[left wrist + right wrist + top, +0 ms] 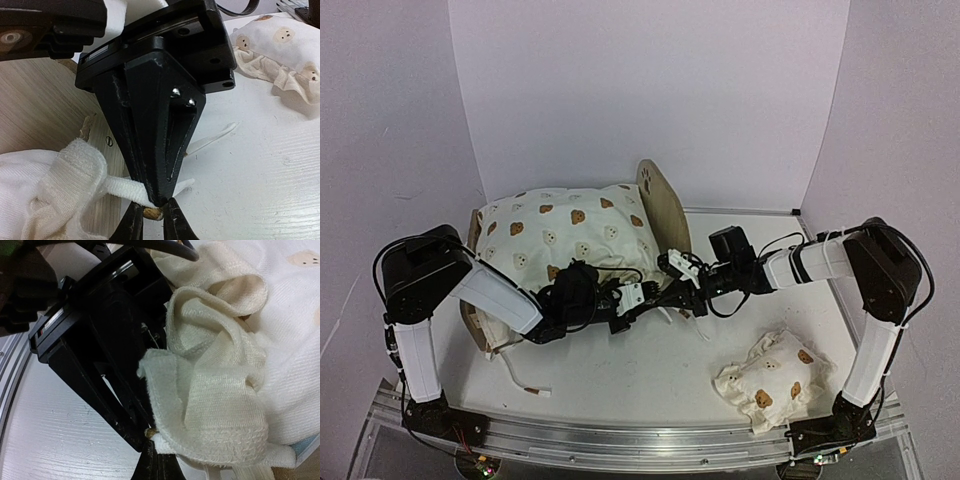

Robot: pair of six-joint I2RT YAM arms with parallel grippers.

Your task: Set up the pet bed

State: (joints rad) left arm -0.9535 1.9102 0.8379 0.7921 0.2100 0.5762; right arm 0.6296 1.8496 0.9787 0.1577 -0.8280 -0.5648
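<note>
The pet bed's light-wood headboard (pixel 660 205) rises at the right, with the large bear-print cushion (pixel 565 235) lying on the frame. Bare wood of the frame (pixel 40 110) fills the left of the left wrist view. The two grippers meet tip to tip in front of the bed. My right gripper (pixel 665 293) (pixel 159 197) (pixel 159 452) is shut on a white cushion tie (pixel 117 187) (pixel 175 440). My left gripper (pixel 645 303) (pixel 153 212) (pixel 145 436) has its jaws part open around that tie's brown tip. The striped base is hidden.
A small bear-print pillow (pixel 770 380) (pixel 280 45) lies at the front right of the white table. Another loose tie (pixel 525 385) trails on the table front left, and one more tie (pixel 210 142) lies just in front of the grippers. White walls close in on three sides.
</note>
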